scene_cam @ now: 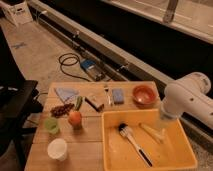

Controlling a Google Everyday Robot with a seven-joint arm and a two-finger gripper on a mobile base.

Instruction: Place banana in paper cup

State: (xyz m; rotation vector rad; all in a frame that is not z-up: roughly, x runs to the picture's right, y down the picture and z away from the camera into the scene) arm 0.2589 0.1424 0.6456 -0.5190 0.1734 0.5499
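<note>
The pale yellow banana [149,131] lies in the yellow bin [108,150], to the right of the brush. The white paper cup [57,149] stands upright at the front left of the wooden table, far from the banana. My gripper [161,133] hangs from the white arm [186,101] over the right part of the bin, just right of the banana's end. It does not touch the banana.
A black-handled brush [133,143] lies in the bin. On the table are a translucent green cup [51,125], an orange [75,118], a red bowl [144,94], a blue sponge [118,96], a snack bar [93,103] and a blue cloth [65,93].
</note>
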